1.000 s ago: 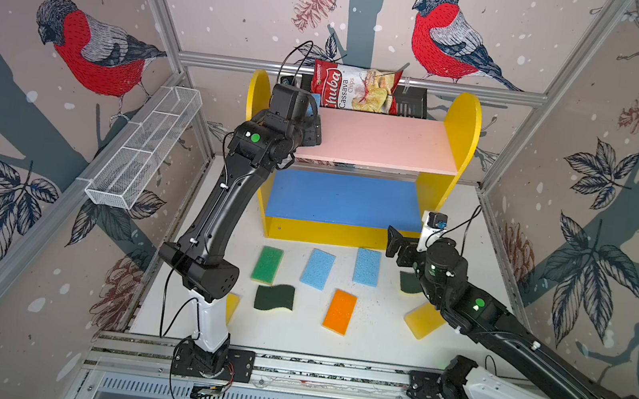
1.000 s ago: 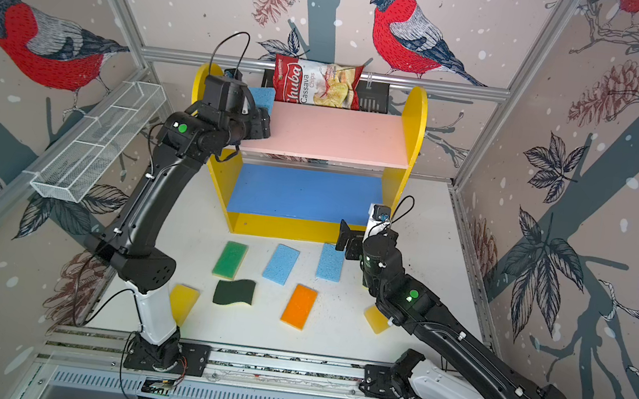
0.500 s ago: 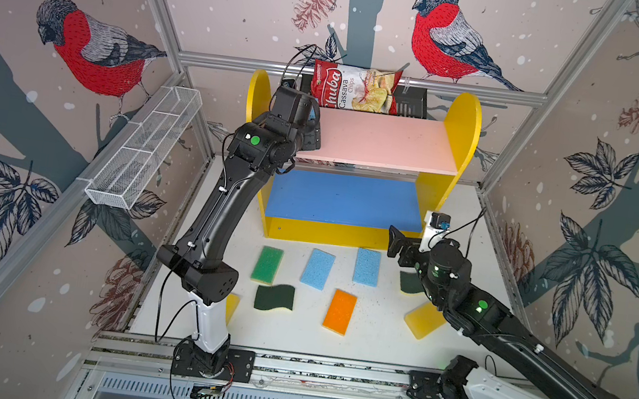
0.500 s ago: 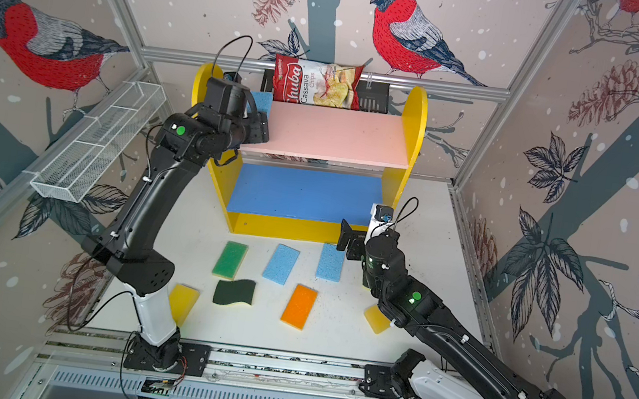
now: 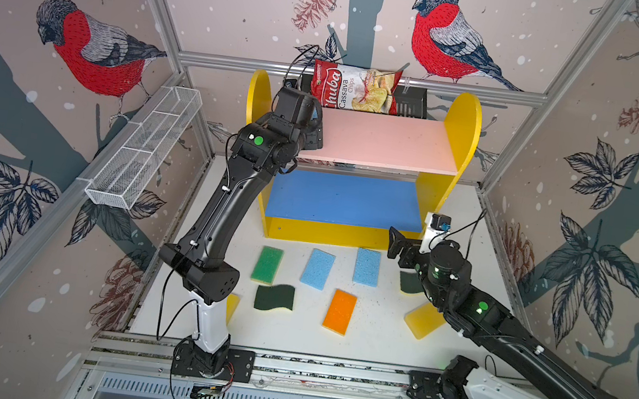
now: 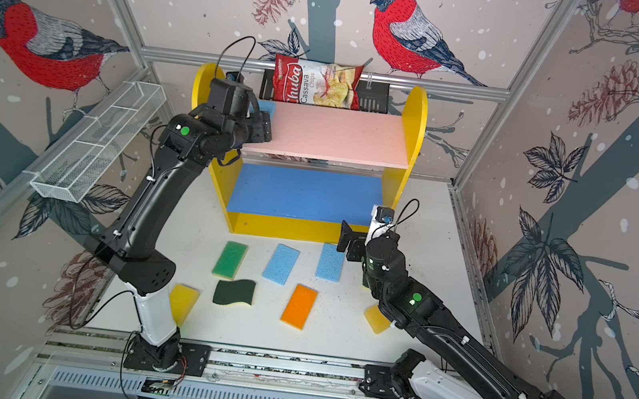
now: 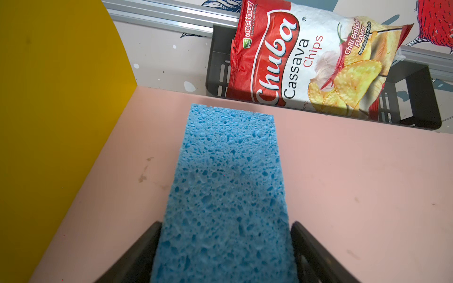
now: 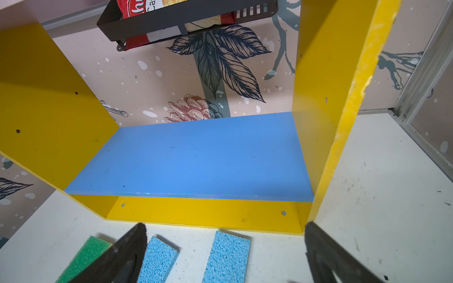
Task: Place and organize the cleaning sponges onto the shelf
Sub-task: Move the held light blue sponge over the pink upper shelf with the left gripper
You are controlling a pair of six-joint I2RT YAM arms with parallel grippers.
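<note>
A white worktop (image 5: 374, 342) is seen from above. At its back stands the shelf (image 5: 462, 118), a three-tier unit with yellow round-topped sides, a pink upper board (image 5: 384, 140), a bare blue middle board (image 5: 343, 199) and a yellow base. The black left arm (image 5: 223, 213) is stretched up to the pink upper board's left end, where a light blue rectangular sponge (image 7: 228, 171) is laid flat near the yellow side, probably so that room is kept for a row next to it. The left gripper (image 7: 225, 223) is set astride this sponge's near end, one jaw along each long edge; whether it is pinched or already freed cannot be told. The right gripper (image 8: 224, 223) is held spread wide and empty well above the worktop, facing the blue middle board, likely poised for the next pick. Eight more sponges are scattered before the shelf: a green-topped sponge (image 5: 267, 265), two light blue sponges (image 5: 318, 269), an orange-topped sponge (image 5: 339, 311), a wavy dark green sponge (image 5: 274, 297), a second dark green sponge (image 5: 409, 283) and a yellow sponge (image 5: 421, 319) partly hidden by the black right arm (image 5: 502, 329), and another yellow sponge (image 5: 231, 306) behind the left arm's base. A white wire mesh basket (image 5: 144, 148) on the left wall and a red chips bag (image 5: 353, 87) in a black rack (image 5: 410, 101) behind the shelf are outside the job; the bag is judged to crowd only the pink upper board's back edge.
</note>
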